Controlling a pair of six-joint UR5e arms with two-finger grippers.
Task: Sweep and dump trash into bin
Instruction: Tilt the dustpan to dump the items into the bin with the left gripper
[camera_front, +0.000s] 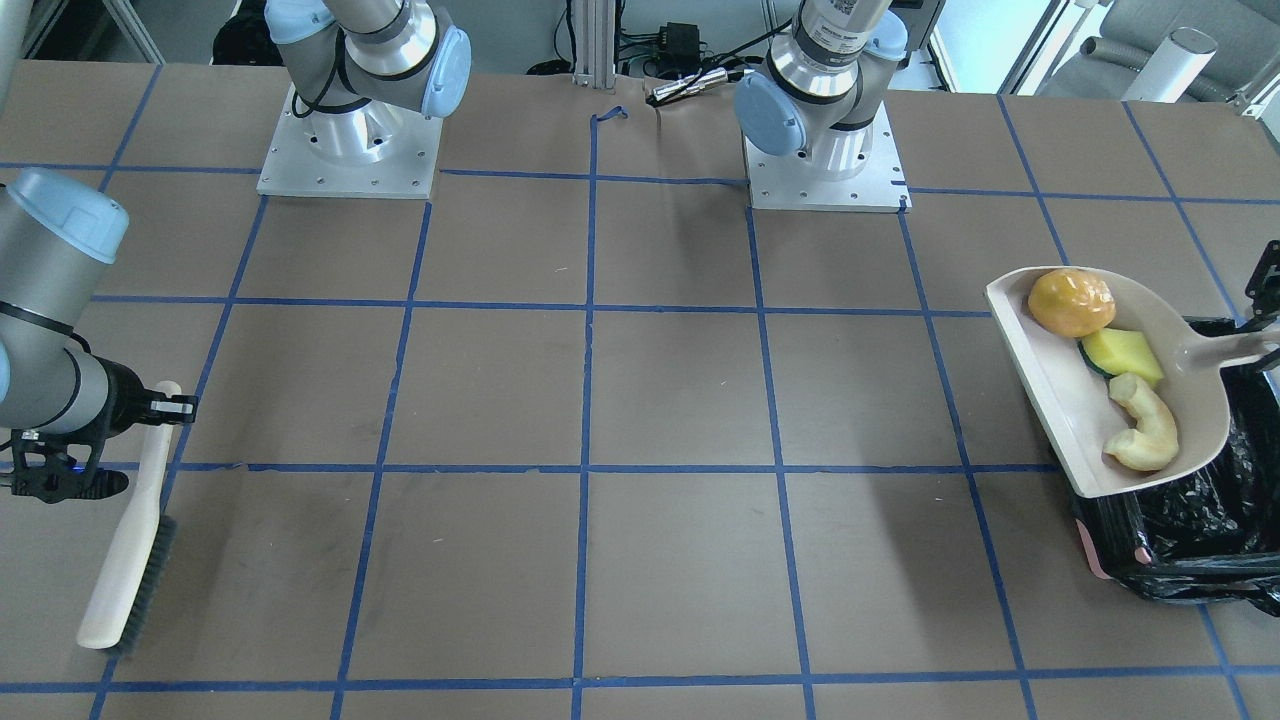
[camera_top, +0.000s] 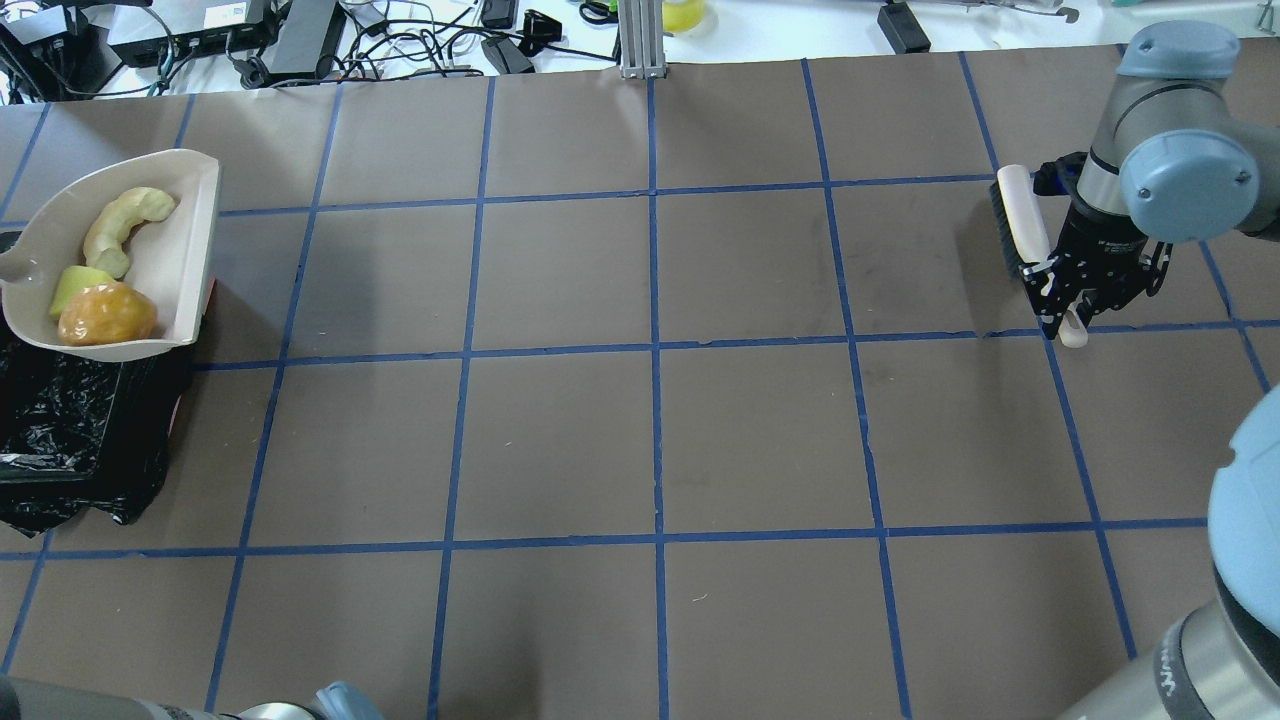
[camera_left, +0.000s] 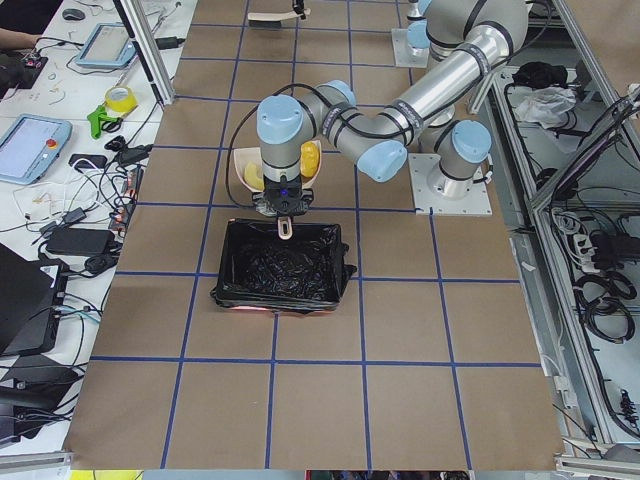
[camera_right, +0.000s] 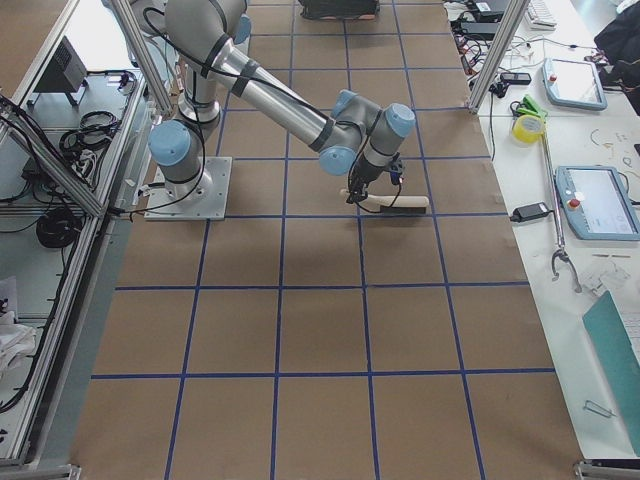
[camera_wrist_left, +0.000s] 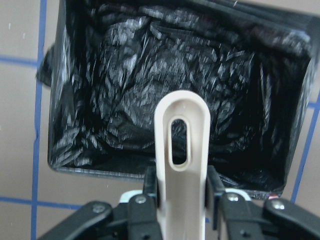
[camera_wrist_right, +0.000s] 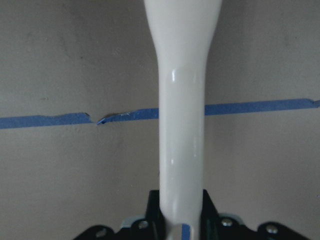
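Surface (camera_front: 660, 400) was a brown sheet gridded with blue tape, with my two base plates (camera_front: 348, 150) bolted along my edge of it. Around it were aluminium posts (camera_top: 640, 40), a tangle of cables (camera_top: 400, 40) on the white bench past the far edge, and tablets (camera_left: 35, 135) and a tape roll (camera_left: 120, 100) on the side bench.

Left arm (camera_left: 440, 75) was stretched long from its base out to the left end of the surface, wrist pointing straight down. Left jaws were clamped on the handle (camera_wrist_left: 181, 165) of the dustpan (camera_front: 1070, 400), one finger each side, with the slotted handle tip over the opening of the bin (camera_wrist_left: 125, 100). The bin, a pink box with a crinkly black liner, stood on the surface at that left end. The pan was held up above the bin's rim. How far over the opening I couldn't tell, since the views disagreed.

All the trash was in the pan: golden-brown lump (camera_front: 1071, 302) at one end, yellow-green wedge (camera_front: 1125, 356) against it in the middle, pale crescent (camera_front: 1143, 433) just beside the wedge at the other end.

Right arm (camera_right: 280, 105) reached toward the right end, well apart from the bin, wrist bent down. Right jaws were closed on the thin handle end of the brush (camera_front: 130, 560). The brush lay flat and low, bristles facing sideways. I couldn't tell whether it touched the surface.
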